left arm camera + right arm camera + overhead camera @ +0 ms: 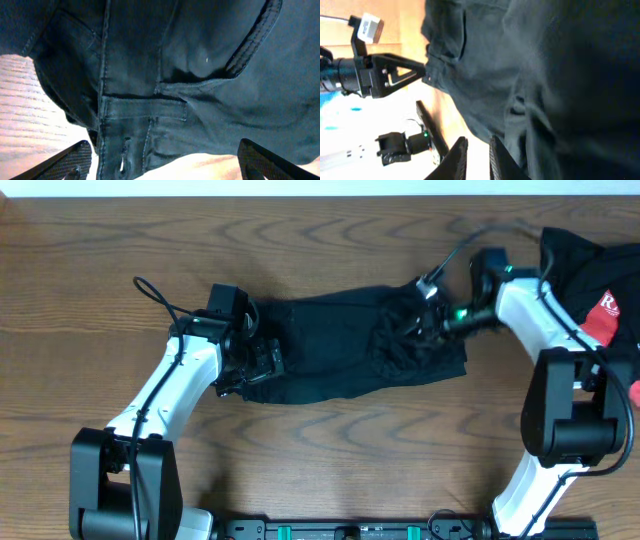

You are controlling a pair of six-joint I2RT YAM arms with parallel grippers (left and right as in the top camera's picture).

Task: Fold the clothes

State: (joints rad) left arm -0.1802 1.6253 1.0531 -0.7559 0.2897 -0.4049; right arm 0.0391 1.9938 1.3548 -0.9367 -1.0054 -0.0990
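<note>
A pair of black trousers [330, 345] lies across the middle of the wooden table, bunched up at its right end. My left gripper [258, 368] is at the left end. In the left wrist view its fingers [165, 146] stand wide open, with the waistband and a belt loop [145, 107] just ahead of them. My right gripper [415, 323] is over the bunched right part. In the right wrist view its fingers [477, 142] are almost together with a thin bright gap. No cloth shows between them, and the dark cloth [545, 75] lies against the right finger.
A pile of other clothes, black with a red piece [605, 305], lies at the back right beside the right arm. The back edge of the table [300, 194] runs along the top. The arm bases stand at the front edge [350, 530].
</note>
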